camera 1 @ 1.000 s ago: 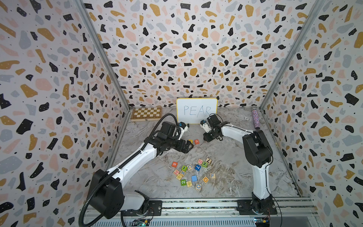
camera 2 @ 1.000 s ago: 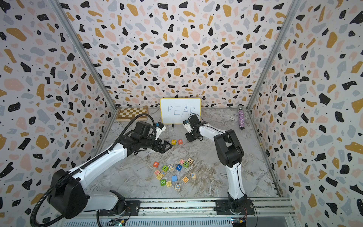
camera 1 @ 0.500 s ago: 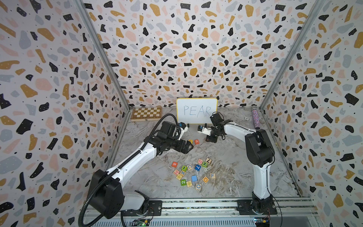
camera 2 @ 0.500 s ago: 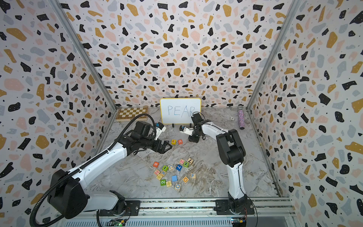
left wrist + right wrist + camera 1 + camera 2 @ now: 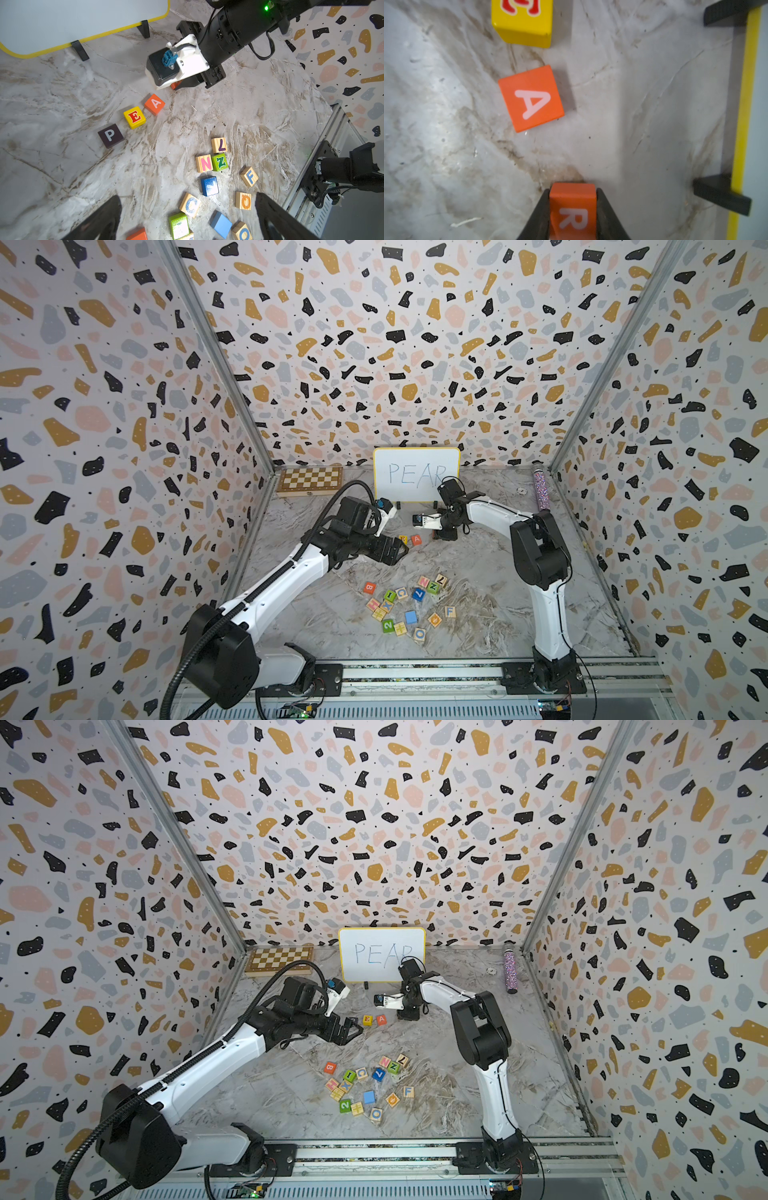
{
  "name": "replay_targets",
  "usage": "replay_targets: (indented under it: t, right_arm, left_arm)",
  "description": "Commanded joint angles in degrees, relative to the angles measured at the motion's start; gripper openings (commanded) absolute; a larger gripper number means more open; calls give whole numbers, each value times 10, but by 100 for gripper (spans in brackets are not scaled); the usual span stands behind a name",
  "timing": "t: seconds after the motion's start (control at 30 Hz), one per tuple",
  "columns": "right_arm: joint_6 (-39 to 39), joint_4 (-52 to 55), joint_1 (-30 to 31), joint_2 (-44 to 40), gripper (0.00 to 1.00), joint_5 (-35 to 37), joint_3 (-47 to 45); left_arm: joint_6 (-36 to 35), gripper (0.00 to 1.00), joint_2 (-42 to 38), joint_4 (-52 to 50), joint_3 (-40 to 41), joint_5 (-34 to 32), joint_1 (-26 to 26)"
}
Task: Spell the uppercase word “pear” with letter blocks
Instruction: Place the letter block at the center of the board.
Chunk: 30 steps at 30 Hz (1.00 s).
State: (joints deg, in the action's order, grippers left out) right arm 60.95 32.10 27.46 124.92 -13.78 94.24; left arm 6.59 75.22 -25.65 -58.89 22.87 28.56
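Observation:
Three letter blocks lie in a row on the marble floor: black P (image 5: 110,135), yellow E (image 5: 134,117) and orange A (image 5: 154,103). E (image 5: 402,539) and A (image 5: 416,539) also show in a top view. My right gripper (image 5: 573,191) is shut on the orange R block (image 5: 573,209), held low just past A with a gap between them. In both top views the right gripper (image 5: 444,535) (image 5: 407,1016) points down to the right of the row. My left gripper (image 5: 397,551) (image 5: 187,207) hangs open and empty, in front of the row.
A yellow-rimmed whiteboard (image 5: 416,475) reading PEAR stands just behind the row, on black feet (image 5: 720,195). Several loose blocks (image 5: 409,605), among them an orange B (image 5: 369,587), lie nearer the front rail. A chessboard (image 5: 309,480) and a glitter bottle (image 5: 540,489) sit at the back.
My right wrist has turned beside the A block, still holding R. The left arm has hardly moved.

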Motion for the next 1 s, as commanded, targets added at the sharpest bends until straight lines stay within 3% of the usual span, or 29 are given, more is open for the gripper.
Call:
replay_targets:
  t: [0.0,0.5,0.7,0.97]
  right_arm:
    - [21,54,3,22,6,-13,31]
    - [32,103,8,22,12,-66,42]
    - [27,116,9,28,13,-59,52]
    - [15,96,11,37,22,-44,55]
  left_arm:
    - [-9,99,-17,12,10,-8,-2]
    - [-9,99,-19,17,15,-15,-2]
    - [-7,99,-22,20,18,-18,-2]
    - [-7,99,-22,21,20,-18,-2]
